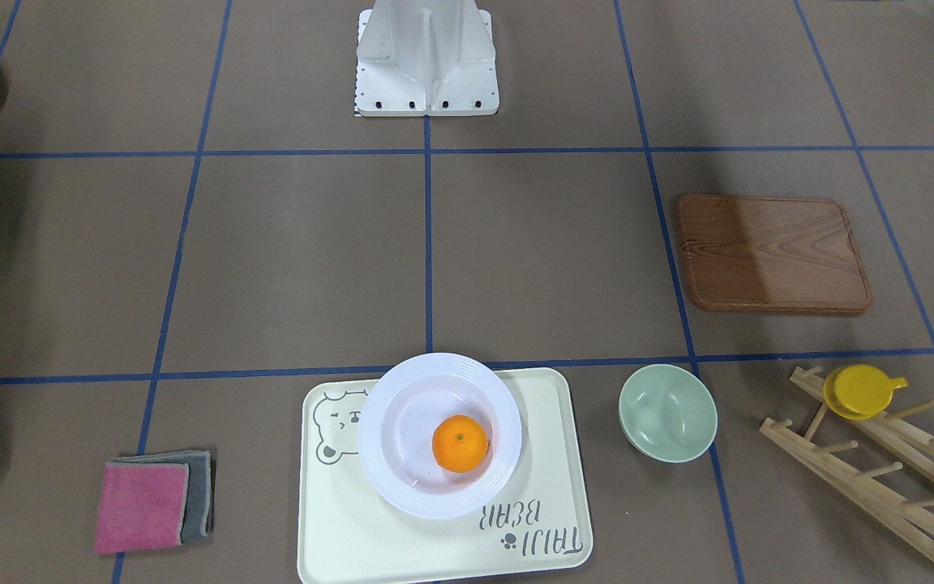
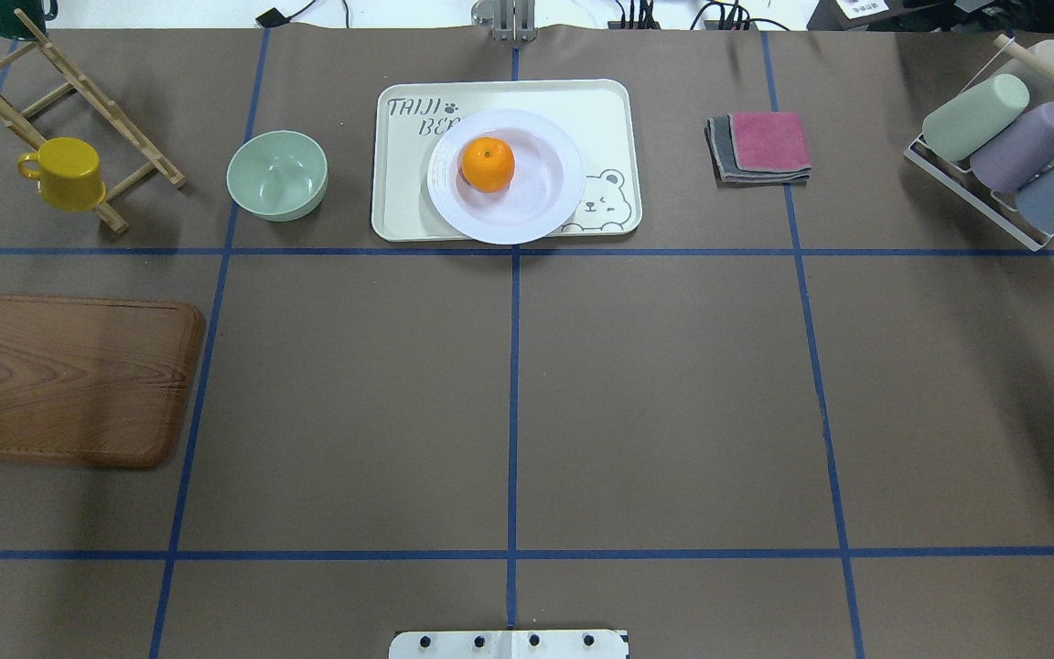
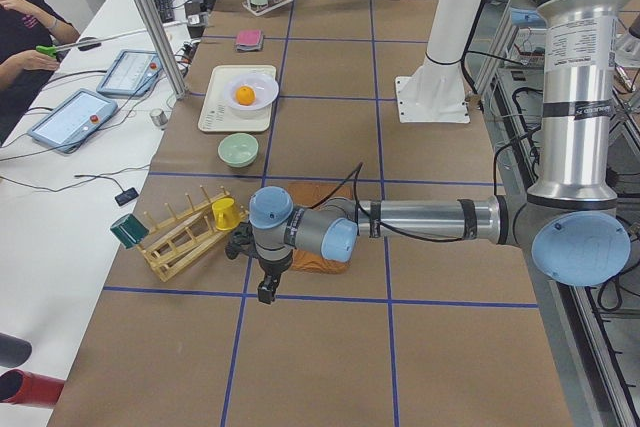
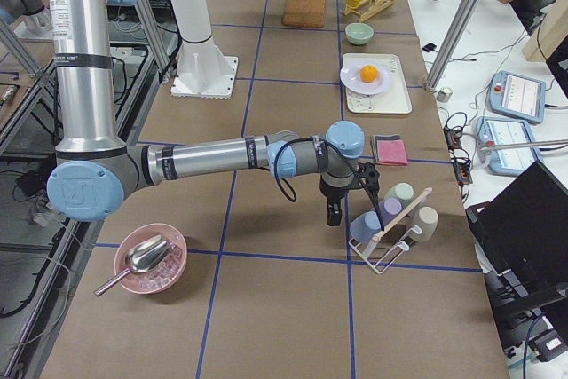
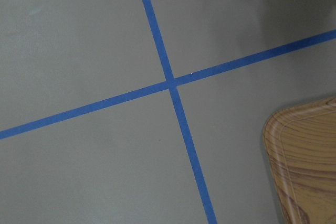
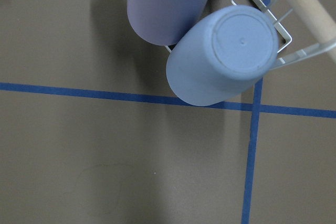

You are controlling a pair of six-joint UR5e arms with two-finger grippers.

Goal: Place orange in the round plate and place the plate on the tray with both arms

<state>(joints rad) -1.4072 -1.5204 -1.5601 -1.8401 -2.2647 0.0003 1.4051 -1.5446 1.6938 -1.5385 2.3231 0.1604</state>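
The orange (image 1: 460,443) lies in the white round plate (image 1: 390,438). The plate rests on the cream tray (image 1: 353,535) with the bear drawing, its rim hanging slightly over the tray's robot-side edge (image 2: 490,240). My left gripper (image 3: 266,294) hangs over the table by the wooden board, far from the tray. My right gripper (image 4: 333,217) hangs beside the cup rack, also far from the tray. Both grippers show only in the side views, and both are open. Neither wrist view shows any fingers.
A wooden board (image 2: 69,380), a green bowl (image 2: 277,174), and a yellow cup (image 2: 65,172) on a wooden rack lie on the left side. Folded cloths (image 2: 760,146) and a wire rack of cups (image 2: 1003,146) lie on the right. A pink bowl (image 4: 149,259) holds a scoop.
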